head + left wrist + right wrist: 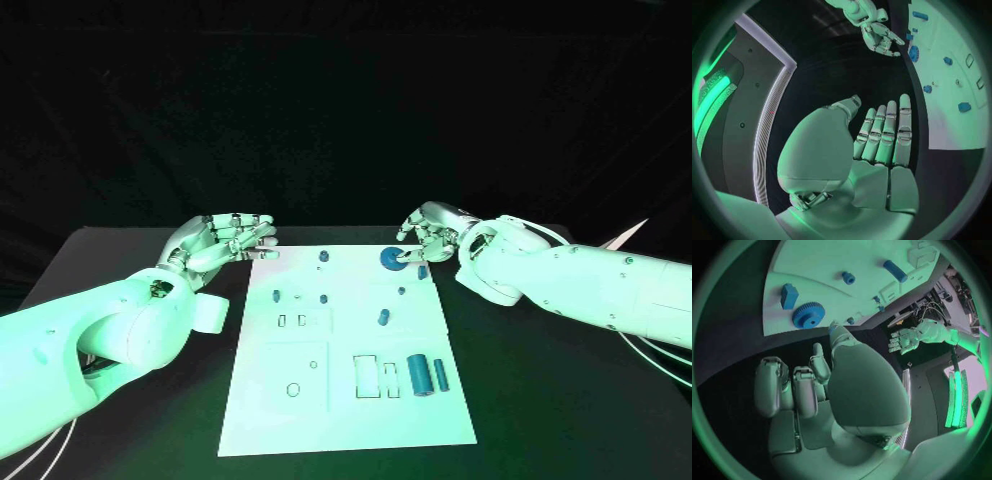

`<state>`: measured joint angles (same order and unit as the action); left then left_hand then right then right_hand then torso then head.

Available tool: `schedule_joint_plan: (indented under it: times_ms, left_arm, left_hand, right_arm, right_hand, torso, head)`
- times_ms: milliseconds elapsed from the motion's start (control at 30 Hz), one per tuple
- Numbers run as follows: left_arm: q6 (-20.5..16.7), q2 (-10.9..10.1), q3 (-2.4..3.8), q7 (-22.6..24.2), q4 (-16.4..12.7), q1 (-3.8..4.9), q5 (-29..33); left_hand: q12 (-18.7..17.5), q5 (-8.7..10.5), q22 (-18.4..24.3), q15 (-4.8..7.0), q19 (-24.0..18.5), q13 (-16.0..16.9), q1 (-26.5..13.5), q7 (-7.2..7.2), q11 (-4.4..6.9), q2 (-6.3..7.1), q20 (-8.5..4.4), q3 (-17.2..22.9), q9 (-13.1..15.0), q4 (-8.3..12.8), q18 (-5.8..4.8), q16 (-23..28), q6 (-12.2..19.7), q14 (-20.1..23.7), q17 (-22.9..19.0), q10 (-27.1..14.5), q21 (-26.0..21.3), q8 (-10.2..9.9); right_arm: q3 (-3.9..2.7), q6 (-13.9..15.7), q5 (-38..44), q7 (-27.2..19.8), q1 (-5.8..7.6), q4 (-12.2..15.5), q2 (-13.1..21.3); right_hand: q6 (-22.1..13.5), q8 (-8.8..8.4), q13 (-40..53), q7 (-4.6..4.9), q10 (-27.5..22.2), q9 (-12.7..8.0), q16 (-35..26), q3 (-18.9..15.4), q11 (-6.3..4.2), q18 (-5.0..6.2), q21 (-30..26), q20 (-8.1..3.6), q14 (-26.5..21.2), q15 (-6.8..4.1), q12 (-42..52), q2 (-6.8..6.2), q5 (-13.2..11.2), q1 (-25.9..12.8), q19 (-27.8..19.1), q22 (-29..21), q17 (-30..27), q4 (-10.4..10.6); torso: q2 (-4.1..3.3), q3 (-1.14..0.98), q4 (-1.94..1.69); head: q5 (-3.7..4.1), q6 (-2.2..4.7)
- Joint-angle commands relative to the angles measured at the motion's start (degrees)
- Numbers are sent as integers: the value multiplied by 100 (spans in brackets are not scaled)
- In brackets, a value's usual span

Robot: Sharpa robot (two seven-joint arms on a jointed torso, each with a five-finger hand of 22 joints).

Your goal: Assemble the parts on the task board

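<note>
Two hands up at the far end of the task board, head view. My left hand sits just off the board's far left corner, fingers held side by side and slightly bent, nothing in them. My right hand is at the far right corner, fingers curled down near the blue gear; can't tell if they touch it. More blue parts lie on the board: a small block beside the gear, a peg mid-board, two cylinders near the right edge.

Left wrist view: my left hand flat, fingers straight and together, empty, over black table beside the board. Right hand across, fingers loosely spread.

Right wrist view: my right hand fingers curled in, holding nothing visible, short of the board edge; gear and block just beyond, apart from fingertips. Left hand visible, fingers out.
</note>
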<state>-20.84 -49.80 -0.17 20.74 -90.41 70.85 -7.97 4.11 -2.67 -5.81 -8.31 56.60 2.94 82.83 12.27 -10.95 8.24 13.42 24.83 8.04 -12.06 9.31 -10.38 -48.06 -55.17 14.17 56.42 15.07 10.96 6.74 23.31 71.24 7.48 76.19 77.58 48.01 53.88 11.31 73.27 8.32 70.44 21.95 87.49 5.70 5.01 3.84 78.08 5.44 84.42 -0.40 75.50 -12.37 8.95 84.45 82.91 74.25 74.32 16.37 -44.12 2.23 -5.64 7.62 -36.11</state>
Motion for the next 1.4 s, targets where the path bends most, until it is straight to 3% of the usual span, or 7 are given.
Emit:
schedule_joint_plan:
  times_ms: [33, 167, 333, 633, 1033, 1400]
  left_arm:
    - [27, 17, 3, -8, -9, 10, -12]
    - [39, 11, 2, -3, -26, 9, -14]
    - [43, -14, 2, 16, -51, 7, -15]
    - [53, -49, 3, 47, -79, 5, -15]
    - [60, -66, 3, 60, -92, 4, -12]
    - [57, -79, 3, 64, -92, 4, -12]
  left_hand:
    - [-26, -82, -40, 6, -15, 86, -147, 131, 12, 43, -5, 67, 91, 126, 96, -5, -53, -21, 98, 16, 31, -42]
    - [-26, -82, -40, 6, -15, 86, -147, 131, 12, 43, -5, 67, 91, 126, 96, -5, -53, -21, 98, 16, 31, -42]
    - [-27, -82, -42, 8, -7, 86, -148, 130, 14, 43, -5, 67, 91, 126, 99, -6, -54, -25, 103, 18, 38, -42]
    - [-28, -83, -43, 9, -4, 86, -148, 129, 14, 43, -5, 67, 91, 127, 100, -7, -54, -25, 105, 18, 41, -43]
    - [-28, -83, -43, 9, -4, 86, -148, 129, 14, 43, -5, 67, 91, 127, 100, -7, -54, -25, 105, 18, 41, -43]
    - [-28, -83, -43, 9, -4, 86, -148, 129, 14, 43, -5, 67, 91, 127, 100, -7, -54, -25, 105, 18, 41, -43]
  right_arm:
    - [-3, -152, -16, 115, 4, -91, -59]
    - [-3, -240, -14, 209, 4, -210, -120]
    - [-2, -264, -13, 254, 3, -300, -192]
    - [0, -296, -109, 280, -13, -559, -417]
    - [4, -442, -161, 299, -51, -691, -528]
    - [10, -561, -166, 330, -85, -774, -564]
  right_hand:
    - [-672, 140, 299, 123, 897, 45, 144, -263, -35, -133, 210, 41, 495, 61, 298, 8, -57, -169, 275, 640, 1273, 30]
    - [-715, 164, 480, 142, 996, 36, 209, -267, -15, -165, 346, 62, 532, 82, 452, 9, -54, -180, 327, 774, 1447, 30]
    - [-718, 181, 508, 145, 1004, 34, 226, -253, -11, -177, 399, 70, 542, 88, 476, 26, -54, -172, 348, 826, 1496, 29]
    - [-728, 198, 578, 150, 1046, 31, 249, -229, -5, -195, 474, 78, 557, 95, 534, 53, -55, -172, 378, 899, 1563, 30]
    - [-716, 227, 645, 151, 1087, 31, 251, -204, -2, -209, 535, 86, 558, 102, 590, 80, -58, -182, 402, 958, 1568, 27]
    - [-688, 263, 678, 146, 1102, 33, 251, -159, -4, -222, 587, 91, 558, 104, 617, 122, -60, -168, 422, 1010, 1568, 19]
  torso:
    - [5, 8, -12]
    - [-1, -10, -22]
    - [0, -3, -10]
    - [9, 9, -27]
    - [13, 6, -3]
    - [19, 8, -8]
  head:
    - [27, -42]
    - [47, -57]
    - [43, -65]
    - [53, -95]
    - [35, -128]
    - [32, -150]
